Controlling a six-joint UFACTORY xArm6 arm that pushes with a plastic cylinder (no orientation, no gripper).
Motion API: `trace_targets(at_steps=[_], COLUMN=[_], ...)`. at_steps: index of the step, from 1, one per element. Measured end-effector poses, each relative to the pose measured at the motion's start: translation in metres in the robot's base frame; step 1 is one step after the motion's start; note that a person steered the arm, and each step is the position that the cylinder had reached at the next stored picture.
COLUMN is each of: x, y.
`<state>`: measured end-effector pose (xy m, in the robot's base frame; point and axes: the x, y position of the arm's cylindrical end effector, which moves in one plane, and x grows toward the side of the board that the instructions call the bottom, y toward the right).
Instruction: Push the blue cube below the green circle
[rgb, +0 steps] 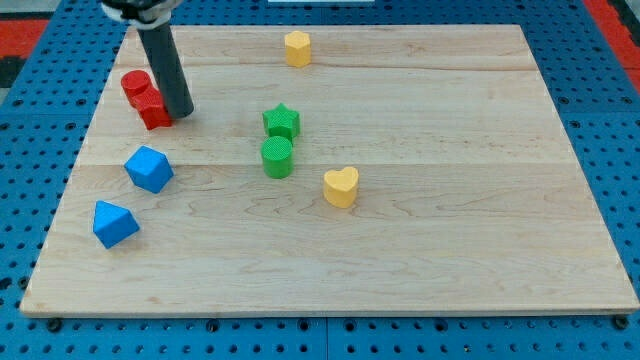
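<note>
A blue cube (149, 169) lies at the board's left, turned corner-on. A second blue block (115, 223), wedge-like, lies below and left of it. The green circle (277, 157) stands near the board's middle, touching a green star (282, 122) just above it. My tip (181, 113) is at the upper left, above and slightly right of the blue cube, apart from it, and right next to two red blocks. The rod rises to the view's top.
Two red blocks (145, 98) sit together at the upper left, by my tip. A yellow heart (341, 187) lies right of and below the green circle. A yellow hexagon (297, 48) sits near the top edge. The wooden board (450, 250) rests on a blue pegboard.
</note>
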<state>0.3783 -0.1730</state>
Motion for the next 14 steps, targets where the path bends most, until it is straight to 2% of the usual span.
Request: trace_targets(at_steps=[1, 2, 3, 6, 7, 8, 9, 10, 12, 13, 14], x=[0.024, 0.091, 0.111, 0.093, 0.058, 0.057, 0.080, 0.063, 0.098, 0.118, 0.111], y=[-0.033, -0.045, -0.035, 0.024, 0.026, 0.043, 0.063, 0.033, 0.018, 0.029, 0.041])
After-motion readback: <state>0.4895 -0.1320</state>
